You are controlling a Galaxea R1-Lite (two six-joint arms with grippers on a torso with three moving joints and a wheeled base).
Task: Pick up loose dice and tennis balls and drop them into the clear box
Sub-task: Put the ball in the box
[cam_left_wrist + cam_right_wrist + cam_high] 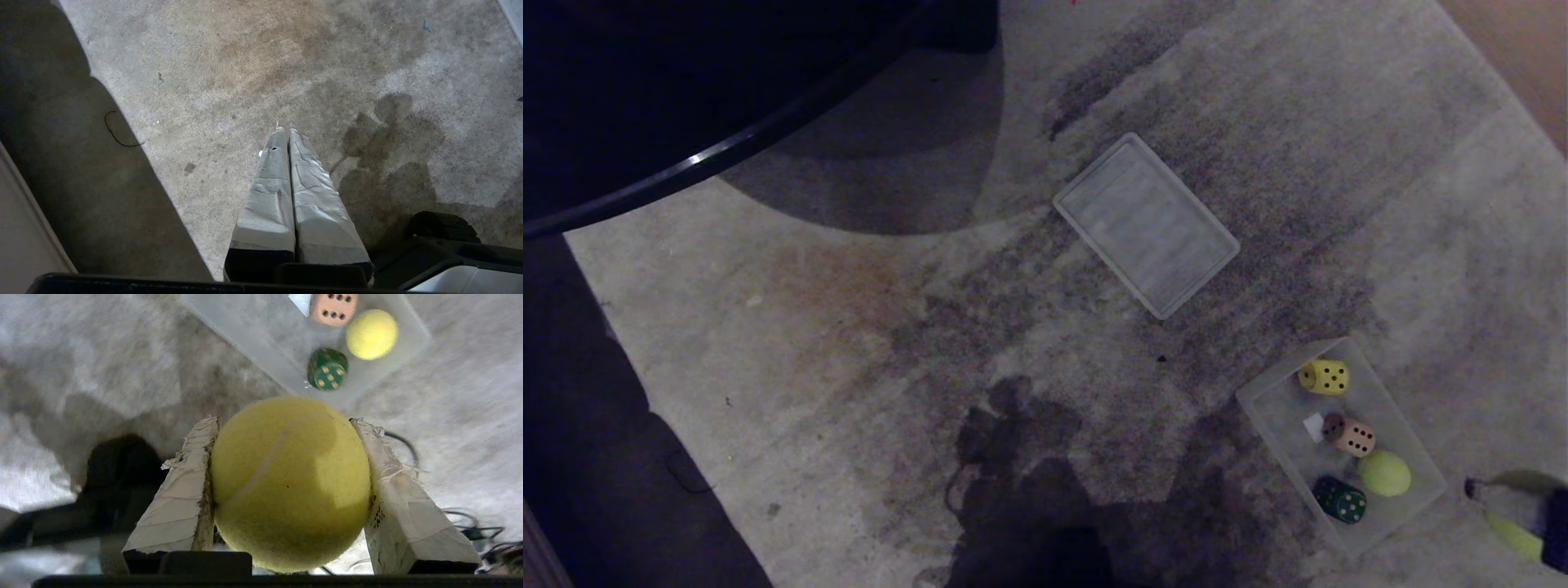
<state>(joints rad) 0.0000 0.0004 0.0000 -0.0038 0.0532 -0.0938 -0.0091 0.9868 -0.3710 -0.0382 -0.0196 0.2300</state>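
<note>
My right gripper (284, 420) is shut on a yellow-green tennis ball (290, 484), which fills the gap between the taped fingers. In the head view this gripper (1515, 518) and its ball (1512, 535) show at the right edge, just beside the clear box (1278, 416). Inside the box lie a yellow die (1324, 376), a tan die (1349, 434), a dark green die (1340, 500) and another tennis ball (1383, 474). The right wrist view shows the box (261, 339) ahead of the held ball. My left gripper (286, 130) hangs shut and empty over bare carpet.
A flat clear lid (1147, 224) lies on the stained grey carpet, up and left of the box. A dark round table edge (686, 159) fills the upper left. Black cables (470, 526) lie on the floor by the right gripper.
</note>
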